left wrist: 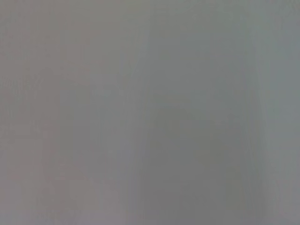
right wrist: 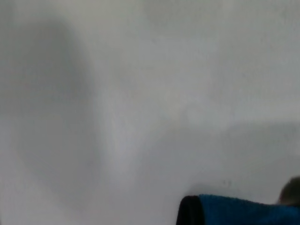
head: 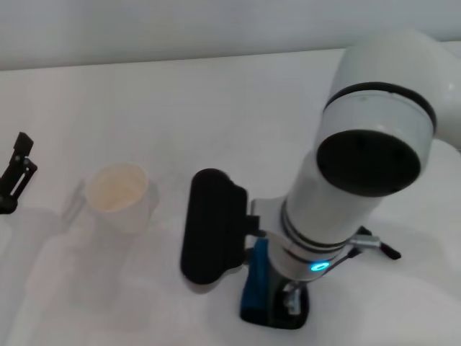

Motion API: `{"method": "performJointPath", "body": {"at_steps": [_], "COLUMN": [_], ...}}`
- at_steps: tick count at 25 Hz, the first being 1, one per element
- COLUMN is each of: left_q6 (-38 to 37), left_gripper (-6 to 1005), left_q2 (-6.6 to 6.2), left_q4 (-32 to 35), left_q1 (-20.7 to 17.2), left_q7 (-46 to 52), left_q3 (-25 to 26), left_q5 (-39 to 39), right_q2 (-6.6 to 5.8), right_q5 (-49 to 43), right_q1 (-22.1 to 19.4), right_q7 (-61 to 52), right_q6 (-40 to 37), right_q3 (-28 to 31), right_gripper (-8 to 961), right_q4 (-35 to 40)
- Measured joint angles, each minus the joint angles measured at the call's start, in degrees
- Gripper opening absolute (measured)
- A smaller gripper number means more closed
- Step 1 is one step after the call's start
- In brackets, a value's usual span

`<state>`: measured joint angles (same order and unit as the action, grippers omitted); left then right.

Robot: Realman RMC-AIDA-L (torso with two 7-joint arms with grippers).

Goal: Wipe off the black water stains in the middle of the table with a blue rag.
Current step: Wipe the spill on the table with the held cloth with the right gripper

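Note:
My right arm fills the middle and right of the head view, and its gripper (head: 292, 301) is down at the table's near edge, shut on the blue rag (head: 253, 287). The rag is bunched up under the wrist, with its black edging beside the fingers. In the right wrist view a corner of the blue rag (right wrist: 243, 212) shows against the white table (right wrist: 140, 93). The black water stains show in no view; the arm covers much of the table's middle. My left gripper (head: 20, 162) is held above the far left edge of the table (head: 216, 108).
A white paper cup (head: 117, 193) stands upright left of centre, between the two grippers. The left wrist view shows only a plain grey surface. The table's far edge runs along the top of the head view.

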<state>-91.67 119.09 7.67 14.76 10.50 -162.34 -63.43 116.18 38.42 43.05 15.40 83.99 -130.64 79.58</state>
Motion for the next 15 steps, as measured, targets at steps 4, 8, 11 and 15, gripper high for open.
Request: {"method": "performJointPath", "body": {"at_steps": [4, 8, 11, 15], "left_q6": [0.0, 0.0, 0.0, 0.0], "left_gripper": [873, 873, 873, 873], "left_q2": [0.00, 0.00, 0.00, 0.00], "left_q4": [0.2, 0.2, 0.2, 0.2], "left_q1": [-0.3, -0.5, -0.7, -1.1], "left_q7": [-0.5, -0.6, -0.6, -0.7], "left_q3": [0.0, 0.0, 0.0, -0.2], "left_q5": [0.8, 1.2, 1.3, 1.3], "right_q2": [0.01, 0.01, 0.01, 0.01], "right_q5": [3.0, 6.3, 8.3, 10.2], "right_q1": [3.6, 6.5, 8.2, 9.6], "right_q7": [-2.4, -4.0, -4.9, -5.1], "right_q6": [-2.2, -4.5, -5.9, -7.8], "right_q3": [-3.7, -6.6, -8.6, -10.0], "right_gripper": [43, 45, 46, 48], "right_q4": [0.0, -0.3, -0.6, -1.4]}}
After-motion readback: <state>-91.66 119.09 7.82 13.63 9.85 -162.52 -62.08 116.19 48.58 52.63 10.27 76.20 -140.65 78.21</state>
